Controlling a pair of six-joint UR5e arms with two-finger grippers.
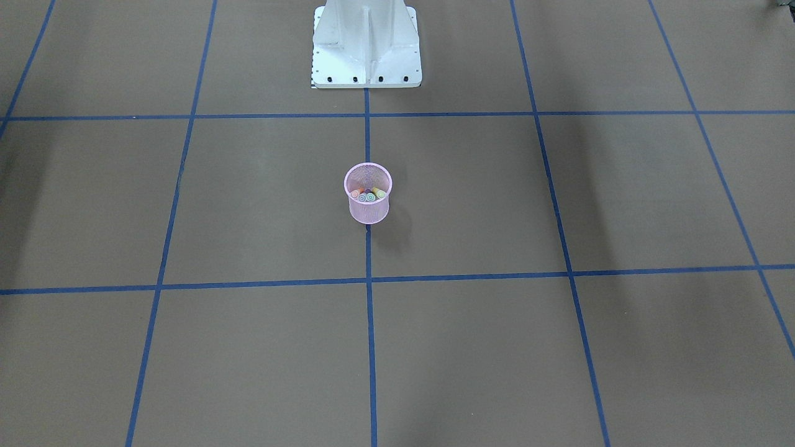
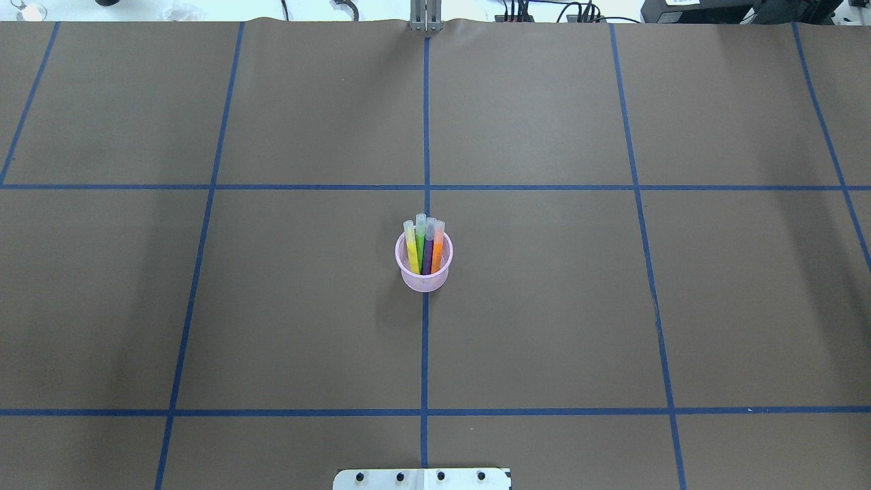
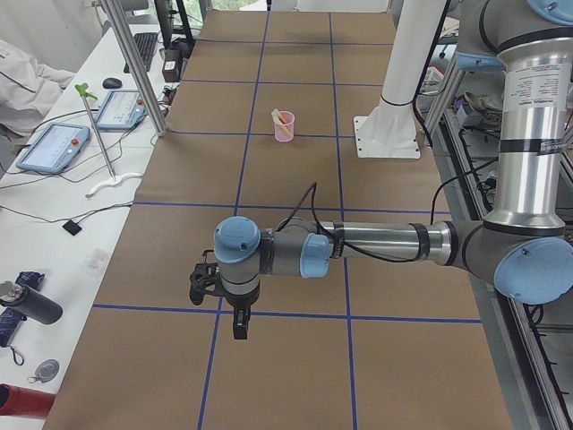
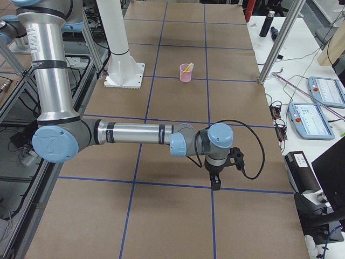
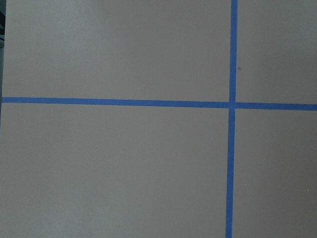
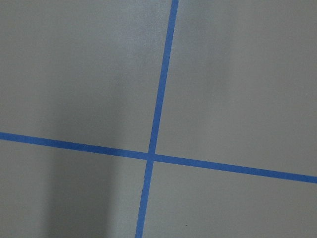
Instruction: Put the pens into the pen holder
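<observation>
You'll find all four pens (image 2: pixel 420 248) standing inside the pen holder (image 2: pixel 423 282), well apart from both pincers. The left gripper (image 3: pixel 239 327) and right gripper (image 4: pixel 216 183) show only side-on, small and dark, so you cannot tell how wide either one stands.

No legible text, number, brand or sign anywhere. Faint dark print along the silver forearm tube of the right arm (image 4: pixel 135 131), seen from the right-side camera, far too small to read. Lit screens on the teach pendants (image 4: pixel 310 120) on the side bench, blurred and equally unreadable.
</observation>
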